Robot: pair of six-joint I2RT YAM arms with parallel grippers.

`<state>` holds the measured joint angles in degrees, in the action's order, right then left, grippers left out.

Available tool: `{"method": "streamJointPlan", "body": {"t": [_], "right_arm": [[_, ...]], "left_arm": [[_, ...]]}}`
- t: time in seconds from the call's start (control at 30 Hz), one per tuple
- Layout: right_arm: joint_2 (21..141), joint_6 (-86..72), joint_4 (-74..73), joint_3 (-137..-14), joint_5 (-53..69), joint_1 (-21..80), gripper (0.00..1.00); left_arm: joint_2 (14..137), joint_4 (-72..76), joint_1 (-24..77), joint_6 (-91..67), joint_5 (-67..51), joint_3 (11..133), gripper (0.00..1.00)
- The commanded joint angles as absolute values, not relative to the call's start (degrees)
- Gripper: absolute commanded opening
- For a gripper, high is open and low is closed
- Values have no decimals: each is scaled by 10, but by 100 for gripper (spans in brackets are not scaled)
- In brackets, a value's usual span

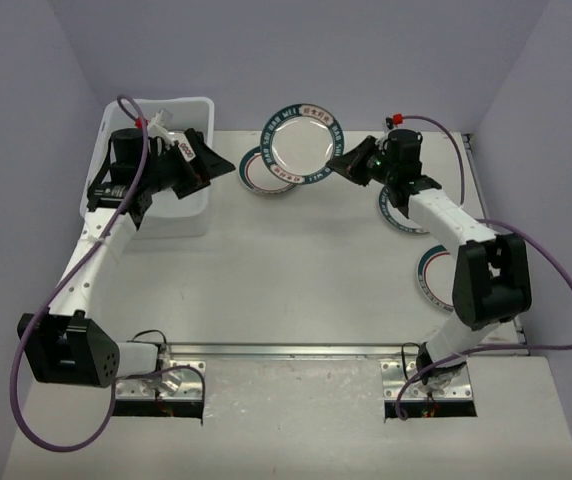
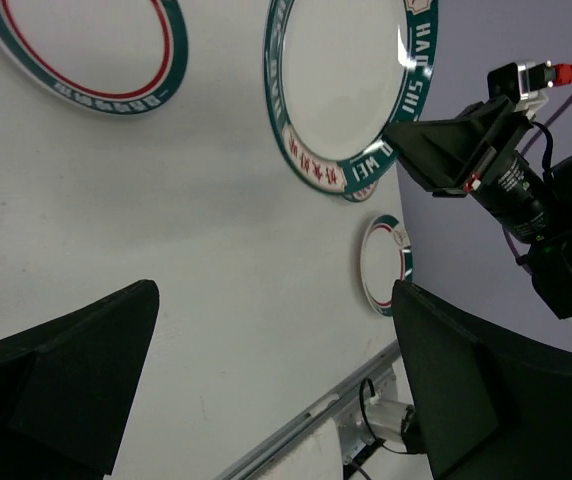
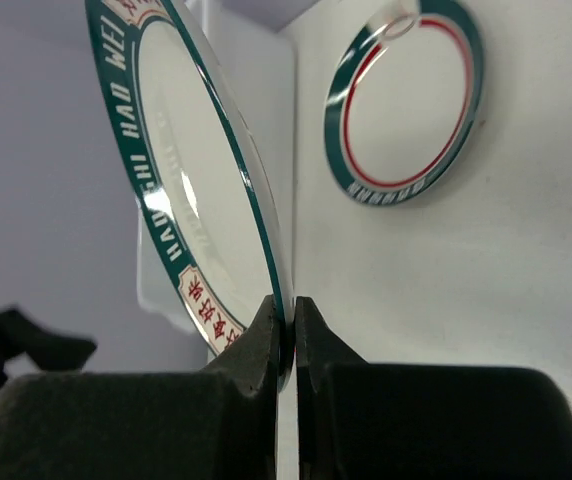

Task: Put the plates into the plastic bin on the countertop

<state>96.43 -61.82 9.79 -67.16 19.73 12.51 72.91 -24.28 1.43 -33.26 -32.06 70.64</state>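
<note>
A round plate [image 1: 301, 143] with a teal lettered rim is held above the far middle of the desk [image 1: 296, 280]. It is pinched at its right edge by the right tool [image 3: 284, 315], whose jaws are closed tight on the thin rim. Being round, the plate has no long axis. Its disc reaches out from the tool leftward, toward the plastic bin [image 1: 176, 215], and its face is turned mostly upward. In the right wrist view it is seen almost edge-on and appears tilted rather than level.

A second plate [image 1: 264, 175] lies flat on the desk, just beneath the held one and to its left. A third plate [image 1: 394, 215] and a fourth plate [image 1: 434, 275] lie at the right side, each partly hidden by the right arm.

The bin stands at the far left corner. The left tool [image 1: 216, 160] is held at the bin's right side with its jaws spread wide and nothing between them. The inside of the bin is largely covered by the left arm, so it cannot be told what has been put in.

The task is judged to be partly open: one plate is in transit and at least three are left on the desk.
</note>
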Motion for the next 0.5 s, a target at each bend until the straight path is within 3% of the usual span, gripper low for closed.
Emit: {"method": "streamJointPlan", "body": {"t": [0.0,0.17,0.3,0.47], "right_arm": [[902,-454,0,-716,422,129,0],[879,-485,9,-714,542,133,0],[867,-487,-12,-718,554,142,0],[875,-509,-8,-727,567,150,0]], "left_arm": [[750,-81,16,-332,-462,709,100],[787,-77,16,-312,-489,694,91],[796,-59,17,-313,-514,670,55],[798,-54,21,-310,-523,669,0]]}}
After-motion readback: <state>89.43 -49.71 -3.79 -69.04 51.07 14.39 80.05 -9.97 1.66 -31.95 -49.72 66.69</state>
